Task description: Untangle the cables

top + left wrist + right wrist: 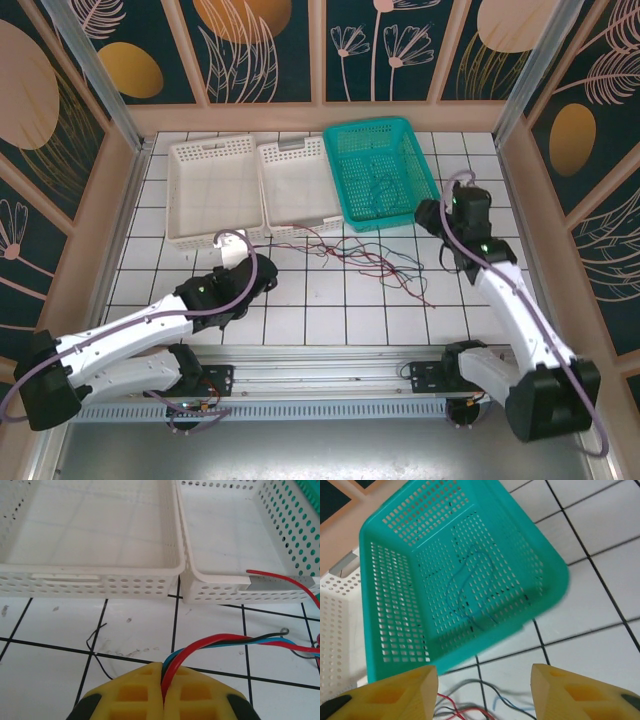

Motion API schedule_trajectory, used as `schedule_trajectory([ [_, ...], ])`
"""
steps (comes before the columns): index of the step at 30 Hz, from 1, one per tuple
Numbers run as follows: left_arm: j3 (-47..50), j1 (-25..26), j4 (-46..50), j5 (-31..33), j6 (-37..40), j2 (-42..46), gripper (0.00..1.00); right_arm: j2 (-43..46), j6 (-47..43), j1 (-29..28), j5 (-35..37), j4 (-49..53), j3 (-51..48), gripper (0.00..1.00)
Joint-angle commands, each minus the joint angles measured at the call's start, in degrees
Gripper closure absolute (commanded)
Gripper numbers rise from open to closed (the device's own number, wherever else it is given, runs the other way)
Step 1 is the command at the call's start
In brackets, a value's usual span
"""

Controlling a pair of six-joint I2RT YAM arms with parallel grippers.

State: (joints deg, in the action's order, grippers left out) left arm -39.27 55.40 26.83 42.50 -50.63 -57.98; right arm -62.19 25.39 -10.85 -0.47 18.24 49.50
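The cables [375,258] lie as a loose tangle of thin red, black and blue wires across the tiles in front of the baskets. My left gripper [258,266] sits at the tangle's left end. Its yellow jaws [164,682] are shut on a red, a black and a blue cable [225,641] that trail off to the right. A thin blue cable [470,582] lies inside the teal basket [345,140]. My right gripper [482,674] hovers open just past that basket's near right corner, with nothing between its fingers and tangled cables [470,712] on the tiles below.
Two white perforated baskets [190,160] [268,160] stand side by side left of the teal one, with a red cable [285,580] draped over the right one's front rim. A short black wire [95,647] lies loose on the tiles. Wooden walls enclose the table.
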Motion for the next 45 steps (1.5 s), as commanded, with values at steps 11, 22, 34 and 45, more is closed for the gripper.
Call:
schedule_trajectory([
  [11,1.93,-0.21,-3.53,-3.79,0.54,-0.34,1.00,-37.64,-8.57,-2.31,7.51,7.60,30.28,0.47],
  [22,3.05,-0.21,-4.85,-4.88,0.93,-0.82,1.00,-50.02,-11.06,-3.13,7.05,9.80,33.21,0.48],
  [34,4.60,-0.20,-5.65,-5.10,0.64,0.09,1.00,-54.20,-10.57,-4.37,5.50,9.57,34.62,0.74],
  [45,5.93,-0.23,-6.16,-4.87,0.82,1.77,1.00,-46.54,-9.80,-5.13,2.32,6.43,35.75,1.00],
])
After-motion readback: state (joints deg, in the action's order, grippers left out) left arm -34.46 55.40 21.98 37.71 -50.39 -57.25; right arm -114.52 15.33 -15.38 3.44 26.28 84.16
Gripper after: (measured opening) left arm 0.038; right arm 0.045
